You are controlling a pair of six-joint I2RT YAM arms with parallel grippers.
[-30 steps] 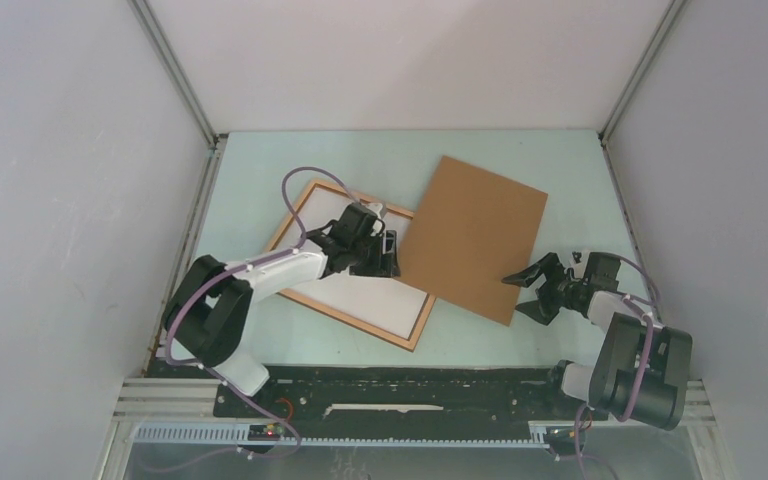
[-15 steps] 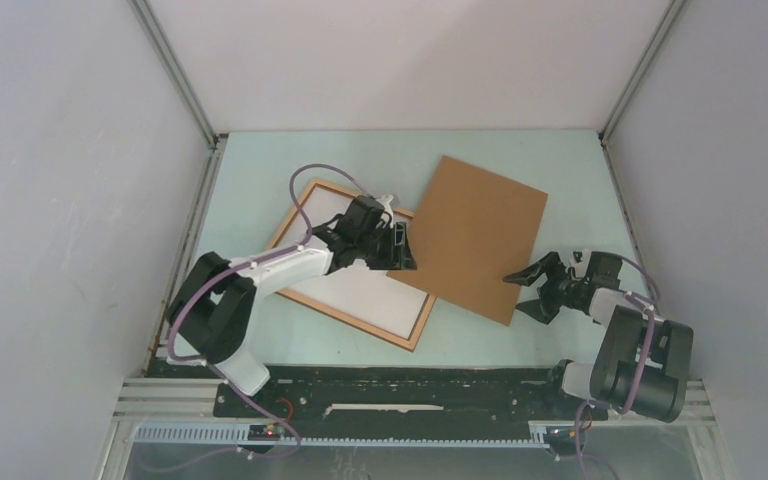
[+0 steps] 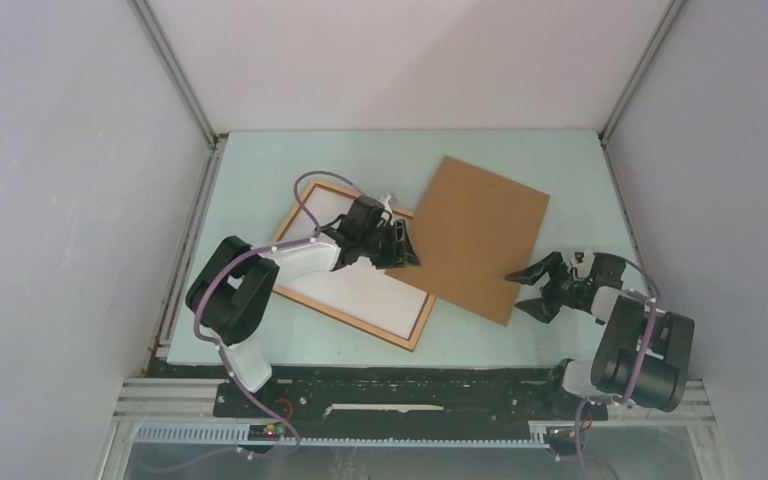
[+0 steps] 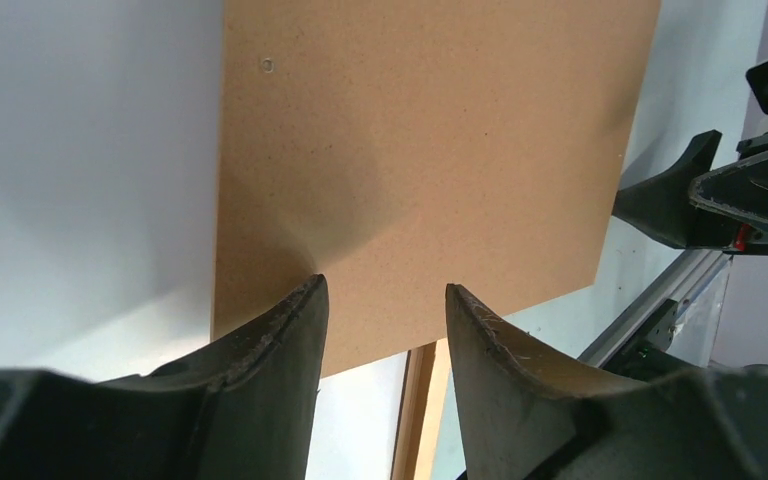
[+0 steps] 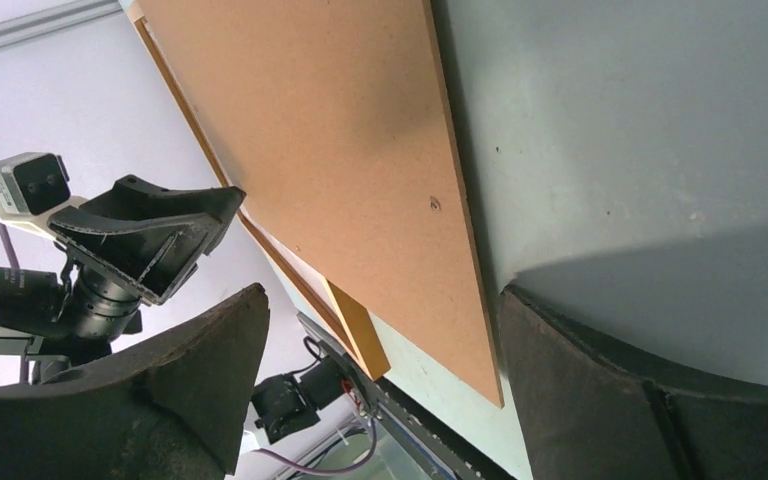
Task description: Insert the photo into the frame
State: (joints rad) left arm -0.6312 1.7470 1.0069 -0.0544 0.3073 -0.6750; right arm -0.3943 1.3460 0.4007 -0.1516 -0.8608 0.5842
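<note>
The left arm has swung right over the last second. Its black two-finger pincer, which hung over the right part of the thin light-brown wooden picture frame, now sits at the left edge of the plain brown flat backing board. Its fingers have drawn closer together on the way. In the left wrist view they stand part open, side by side, with the board's surface showing through the gap; they clamp nothing.

The right arm's black pincer has barely stirred. It waits spread wide and empty just beside the board's near right corner.

The frame lies left of centre on the pale green desk, with a white rectangular sheet filling its opening. That sheet looks to be the photo lying face down, though no printed pattern shows to confirm it. The board's near left corner overlaps the frame's right side.

If that reading is right, the print is already seated and the left arm has turned to the backing. The likely next step is dragging or lifting the board over the frame, and the board's thin edge, propped just off the desk by the frame, will be awkward to catch
</note>
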